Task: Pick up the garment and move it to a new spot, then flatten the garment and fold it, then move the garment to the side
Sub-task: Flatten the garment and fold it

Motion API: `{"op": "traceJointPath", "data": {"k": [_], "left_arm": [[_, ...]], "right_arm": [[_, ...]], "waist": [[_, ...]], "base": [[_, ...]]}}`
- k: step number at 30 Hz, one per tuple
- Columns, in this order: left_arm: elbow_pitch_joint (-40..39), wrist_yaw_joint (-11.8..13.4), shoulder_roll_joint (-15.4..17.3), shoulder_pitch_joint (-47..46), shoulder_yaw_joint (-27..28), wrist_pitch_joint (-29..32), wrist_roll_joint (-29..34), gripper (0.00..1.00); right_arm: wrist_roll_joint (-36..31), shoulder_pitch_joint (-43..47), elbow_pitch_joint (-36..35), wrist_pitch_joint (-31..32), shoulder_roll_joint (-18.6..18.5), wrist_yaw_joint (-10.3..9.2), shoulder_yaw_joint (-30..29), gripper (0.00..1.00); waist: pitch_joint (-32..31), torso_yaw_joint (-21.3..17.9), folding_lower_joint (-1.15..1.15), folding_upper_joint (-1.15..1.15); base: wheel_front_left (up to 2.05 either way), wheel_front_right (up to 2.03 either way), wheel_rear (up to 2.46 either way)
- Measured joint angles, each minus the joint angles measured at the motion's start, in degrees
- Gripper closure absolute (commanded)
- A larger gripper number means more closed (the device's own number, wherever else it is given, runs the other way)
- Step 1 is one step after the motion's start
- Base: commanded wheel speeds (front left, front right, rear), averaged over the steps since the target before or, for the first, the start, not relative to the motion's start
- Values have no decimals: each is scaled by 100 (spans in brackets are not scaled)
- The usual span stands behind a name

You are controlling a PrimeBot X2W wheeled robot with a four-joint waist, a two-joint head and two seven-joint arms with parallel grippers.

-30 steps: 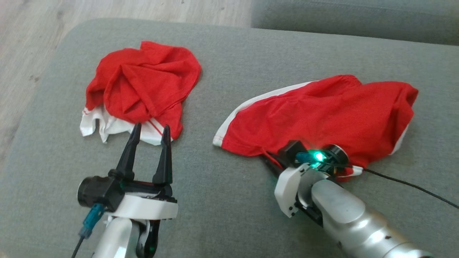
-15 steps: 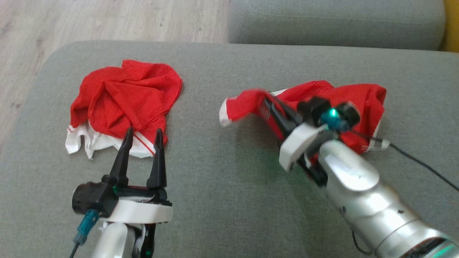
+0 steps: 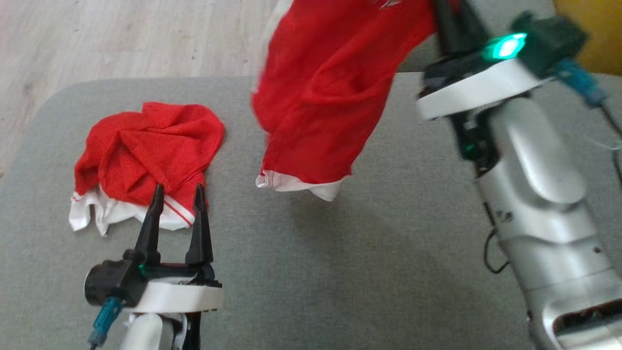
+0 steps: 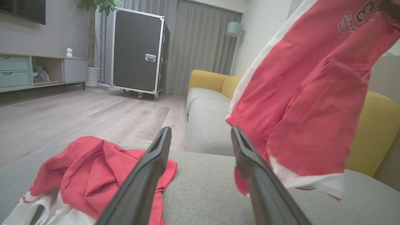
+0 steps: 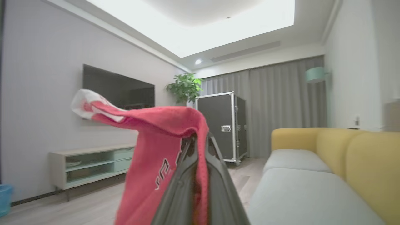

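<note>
Right gripper (image 5: 199, 147) is clamped on the garment (image 3: 320, 97), which lay on the sofa cushion (image 3: 388, 272) a second ago. Now it's lifted clear and hangs bunched below and left of the fingers. Pickup looks done; relocate next. Left gripper (image 3: 177, 192) idle, jaws apart, tips at the other red garment (image 3: 146, 146).

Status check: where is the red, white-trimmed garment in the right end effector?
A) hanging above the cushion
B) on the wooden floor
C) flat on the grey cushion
A: the red, white-trimmed garment hangs from the shut right end effector, hem off the grey cushion.
</note>
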Motion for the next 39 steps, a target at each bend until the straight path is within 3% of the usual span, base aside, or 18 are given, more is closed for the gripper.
{"op": "traceJointPath", "data": {"k": [4, 8, 9, 10, 13, 15, 22, 28, 33, 39], "left_arm": [[-78, -1, 0, -2, 11, 0, 1, 0], [-110, -30, 0, -31, -20, 0, 33, 0], [-109, -46, 0, -51, -25, 0, 33, 0], [-108, -46, 0, -76, -31, 0, 33, 0], [-75, -54, 0, -192, -47, 0, 33, 0], [-51, -96, -1, -296, -47, 0, 34, 0], [-2, -119, -1, -366, -31, 0, 71, 0], [-4, -127, -1, -363, -16, 0, 70, 0], [-32, -125, -2, -355, -30, 0, 13, 0], [-51, -120, -3, -327, -54, 0, 13, 0]], "right_arm": [[-294, 69, 310, -1, -77, 0, -965, 100], [-634, 244, 1257, 463, -495, 0, -1642, 100], [-761, 292, 1570, 610, -589, 0, -1817, 5], [-946, 347, 1870, 711, -677, 0, -2030, 0], [-1555, 405, 2525, 856, -814, 0, -2601, 0], [-1996, 358, 2716, 625, -743, 0, -3140, 0], [-2583, 228, 2617, 126, -252, 0, -3489, 0], [-2356, 593, 1604, 30, -10, 0, -2983, 0], [-1510, 1761, 563, 29, 9, 0, -2175, 0], [-938, 3003, -4, 29, 40, 0, -1616, 0]], "waist": [[42, -107, -1, 0], [206, -155, 0, 0], [254, -161, 0, 0], [306, -166, 1, 0], [465, -179, 1, 0], [596, -209, 1, 0], [643, -424, 1, 0], [505, -653, 1, 0], [345, -797, 0, 0], [284, -889, 0, 0]], "base": [[0, 0, 0], [0, 0, 0], [0, 0, 0], [0, 0, 0], [0, 0, 0], [0, 0, 0], [0, 0, 0], [0, 0, 0], [0, 0, 0], [0, 0, 0]]}}
